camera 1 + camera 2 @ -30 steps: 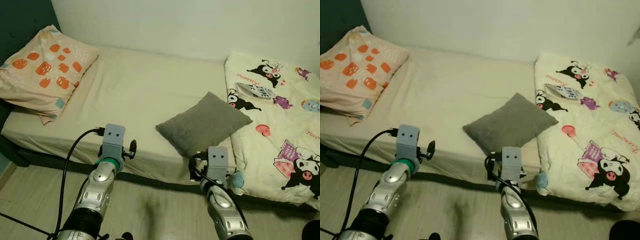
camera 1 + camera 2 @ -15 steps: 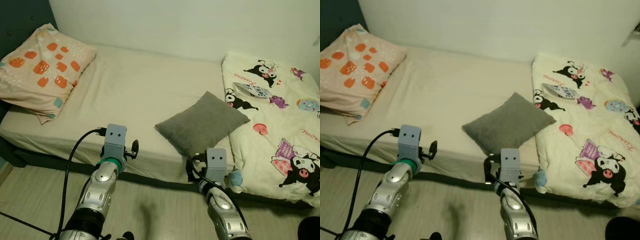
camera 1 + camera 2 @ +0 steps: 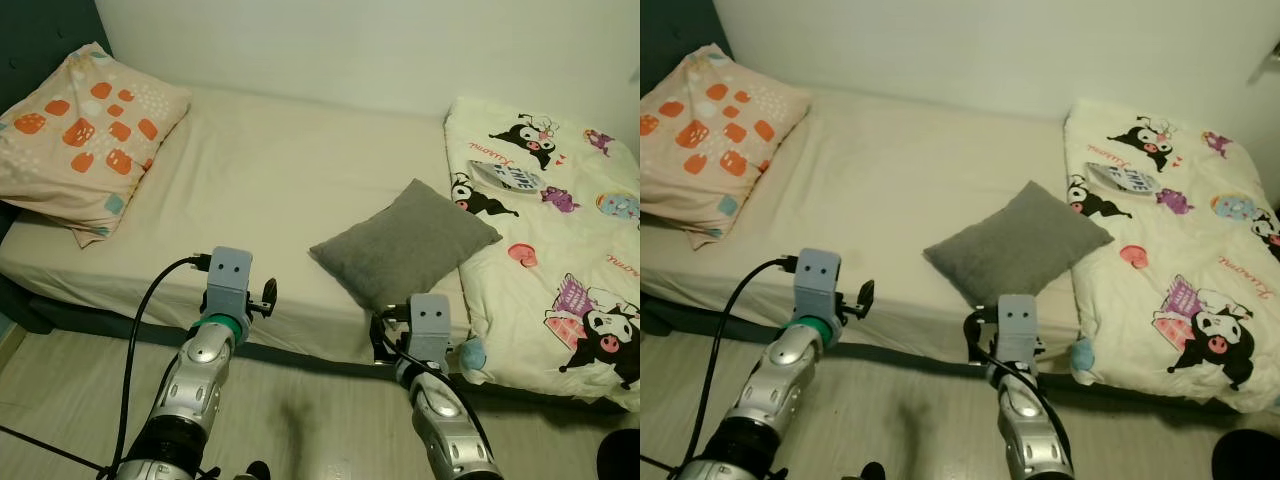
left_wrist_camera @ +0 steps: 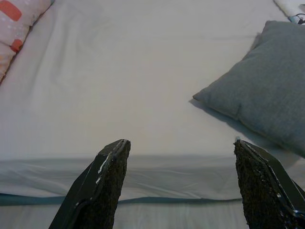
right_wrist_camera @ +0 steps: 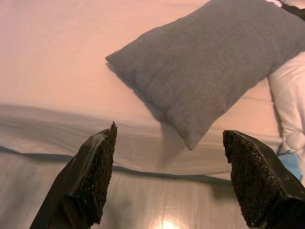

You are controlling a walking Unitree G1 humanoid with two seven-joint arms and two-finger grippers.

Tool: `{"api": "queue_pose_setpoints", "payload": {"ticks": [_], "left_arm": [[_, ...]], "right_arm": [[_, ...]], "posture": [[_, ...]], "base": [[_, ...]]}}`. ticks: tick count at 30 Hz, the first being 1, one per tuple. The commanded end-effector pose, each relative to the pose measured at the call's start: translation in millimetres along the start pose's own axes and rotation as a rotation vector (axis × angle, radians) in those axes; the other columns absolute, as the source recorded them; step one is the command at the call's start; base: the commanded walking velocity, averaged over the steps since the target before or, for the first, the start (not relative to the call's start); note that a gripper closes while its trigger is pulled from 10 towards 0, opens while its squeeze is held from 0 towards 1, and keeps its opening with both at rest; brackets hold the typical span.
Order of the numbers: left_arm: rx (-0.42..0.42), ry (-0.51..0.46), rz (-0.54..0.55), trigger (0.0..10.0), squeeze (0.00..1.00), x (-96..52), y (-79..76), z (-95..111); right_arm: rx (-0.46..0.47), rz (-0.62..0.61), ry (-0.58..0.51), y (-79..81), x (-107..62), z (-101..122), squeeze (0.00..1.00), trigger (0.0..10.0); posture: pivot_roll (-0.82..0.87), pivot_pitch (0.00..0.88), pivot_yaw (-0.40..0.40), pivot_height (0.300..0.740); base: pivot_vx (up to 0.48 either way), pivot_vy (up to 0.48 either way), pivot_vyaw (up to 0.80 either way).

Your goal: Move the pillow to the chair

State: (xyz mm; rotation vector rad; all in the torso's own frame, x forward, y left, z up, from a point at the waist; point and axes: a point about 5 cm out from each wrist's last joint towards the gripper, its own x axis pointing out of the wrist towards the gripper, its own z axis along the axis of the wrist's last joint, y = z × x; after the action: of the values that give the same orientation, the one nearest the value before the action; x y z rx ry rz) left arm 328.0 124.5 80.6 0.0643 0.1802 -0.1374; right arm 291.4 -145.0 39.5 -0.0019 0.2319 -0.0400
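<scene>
While you face the bed [image 3: 270,190] from the wooden floor [image 3: 60,390], you have at far left a peach pillow with orange patches [image 3: 85,135] lying against the dark headboard [image 3: 40,40]; your left gripper [image 4: 178,183] is held just short of the mattress edge, its jaws spread wide with nothing between them, pointed at the bare cream sheet; a black cable [image 3: 140,330] loops from that wrist down past the silver arm; moving right, the grey pillow [image 3: 405,245] lies flat on the sheet near the front edge of the bed, turned so one corner points toward you, its right corner touching the cartoon-print quilt [image 3: 550,250]; your right gripper [image 5: 169,183] sits just below that near corner, over the bed's edge, jaws likewise spread and empty; on the quilt's upper part rests a small flat printed item [image 3: 510,177] that you cannot identify; a pale wall [image 3: 350,40] runs behind the bed.
</scene>
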Motion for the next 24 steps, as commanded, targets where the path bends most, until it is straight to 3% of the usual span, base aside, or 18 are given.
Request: {"api": "queue_pose_setpoints", "payload": {"ticks": [1, 5, 12, 24], "left_arm": [[-0.006, 0.008, -0.012, 10.0, 0.00, -1.1, -1.9, -3.6], [-0.013, -0.005, -0.020, 10.0, 0.00, -1.1, -3.5, -1.2], [-0.017, -0.015, -0.032, 10.0, 0.00, -0.3, -4.2, 0.6], [-0.020, -0.020, -0.045, 10.0, 0.00, -0.7, -6.1, 0.9]], "right_arm": [[-0.007, -0.023, 0.017, -4.6, -0.6, -4.7, 0.00, 10.0], [-0.002, -0.030, 0.018, -6.2, 0.6, -4.8, 0.00, 10.0], [0.007, -0.031, 0.012, -3.2, 2.0, -2.9, 0.00, 10.0], [0.009, -0.057, 0.021, -9.1, -0.5, -7.0, 0.00, 10.0]], "posture": [[-0.06, 0.000, 0.015, 0.740], [-0.05, 0.000, 0.013, 0.740], [-0.07, 0.000, 0.022, 0.740], [-0.06, 0.000, 0.022, 0.740]], "base": [[0.000, 0.000, 0.00], [0.180, 0.000, 0.00], [0.303, 0.000, -0.75], [0.349, 0.000, 0.00]]}}
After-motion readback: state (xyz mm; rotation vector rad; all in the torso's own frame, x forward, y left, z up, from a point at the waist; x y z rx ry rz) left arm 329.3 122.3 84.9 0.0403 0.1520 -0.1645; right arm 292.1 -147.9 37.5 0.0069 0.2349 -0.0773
